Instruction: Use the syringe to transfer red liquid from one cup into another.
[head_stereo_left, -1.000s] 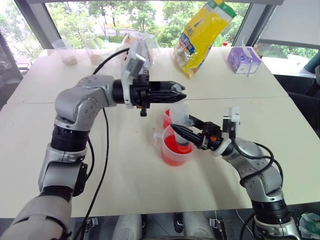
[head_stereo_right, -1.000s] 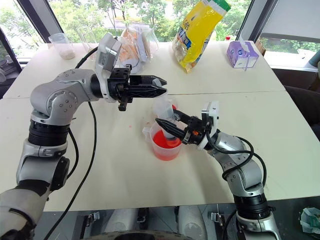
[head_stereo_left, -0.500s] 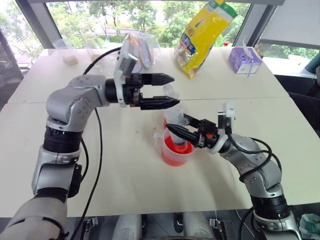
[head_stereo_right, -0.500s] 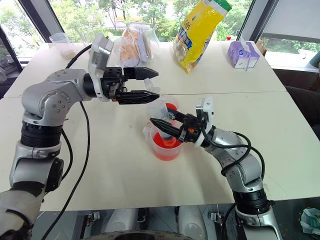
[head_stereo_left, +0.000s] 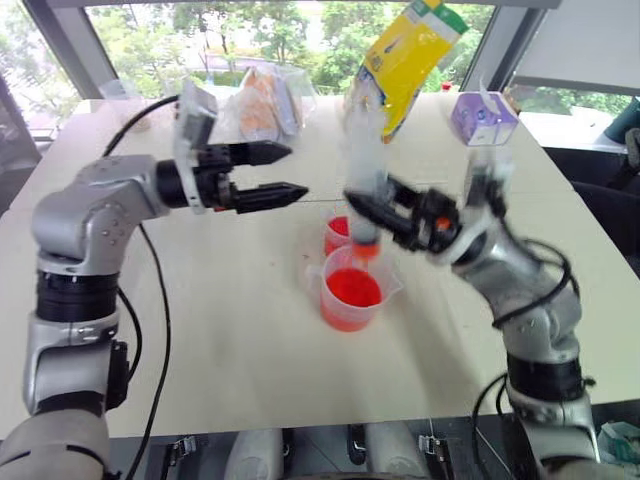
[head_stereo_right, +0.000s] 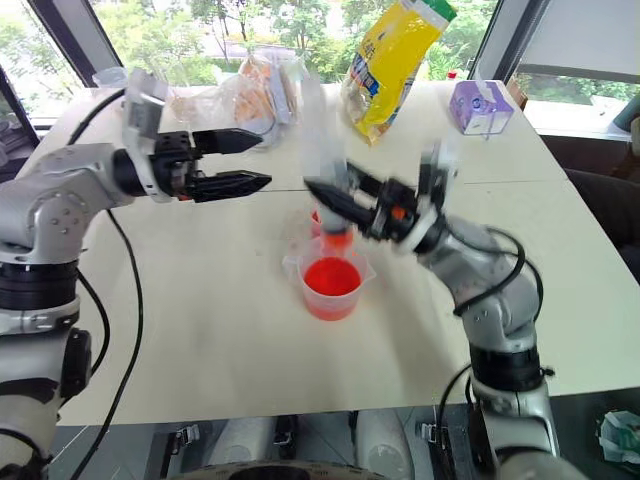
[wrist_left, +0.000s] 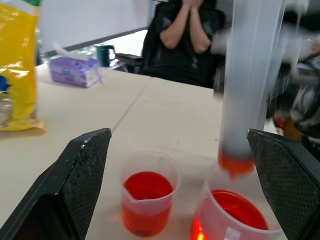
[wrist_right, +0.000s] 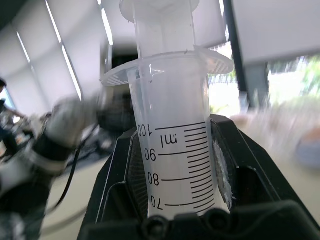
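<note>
The syringe (head_stereo_left: 364, 175) stands upright in the air with my right gripper (head_stereo_left: 360, 212) shut on its barrel (wrist_right: 180, 150). Its orange-red tip (wrist_left: 235, 163) hangs just above the mouth of the handled measuring cup (head_stereo_left: 350, 296), which holds red liquid (head_stereo_left: 352, 288). The small handleless cup (head_stereo_left: 338, 233), close behind it, also holds red liquid (wrist_left: 148, 186). My left gripper (head_stereo_left: 297, 170) is open and level, pointing at the syringe from the left and apart from it. Its fingers (wrist_left: 86, 170) frame both cups in the left wrist view.
A yellow bag (head_stereo_left: 405, 60), a purple tissue box (head_stereo_left: 483, 118) and clear bags of food (head_stereo_left: 262, 100) stand along the table's far side. A clear cup (head_stereo_right: 112, 80) is at the far left corner. A person (wrist_left: 187, 40) sits beyond the table.
My left gripper has opened, let go of the plunger and drawn back to the left. My right gripper has lifted the syringe straight up, so its tip has come out of the measuring cup.
</note>
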